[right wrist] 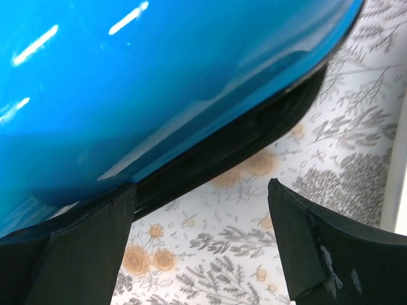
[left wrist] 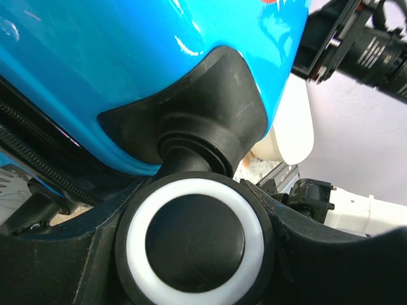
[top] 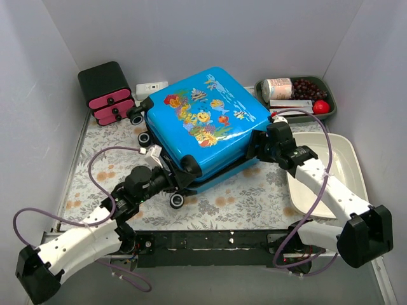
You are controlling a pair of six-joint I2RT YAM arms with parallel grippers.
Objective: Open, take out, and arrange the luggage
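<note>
**Both arms at the blue suitcase, lid still down**

The luggage (top: 203, 121) lies flat in the middle of the floral-patterned worktop (top: 241, 202), fish print facing up. It is turned at an angle, so one corner points toward the lower left of the top view. Its two shell halves sit together, with the dark zipper band running along the lower edge.

The left gripper (top: 173, 183) is at that lower-left corner. In the left wrist view a black wheel (left wrist: 194, 240) with a white ring fills the bottom centre. It sits between the jaws, with dark finger material pressed against it on both sides, so the jaws are closed on the wheel.

The right gripper (top: 259, 147) is at the suitcase's right-hand edge. In its wrist view the jaws stand wide apart and hold nothing. The left finger (right wrist: 86, 254) is tucked against the underside of the blue shell, by the zipper band. The other finger hangs free over the patterned cover.

A black box with pink drawers (top: 108, 94) stands in the upper left, just beside the suitcase's far wheels. A dark tray (top: 332, 109) of small items sits in the upper right. A white tub (top: 348, 162) lies at the right under the right arm.
</note>
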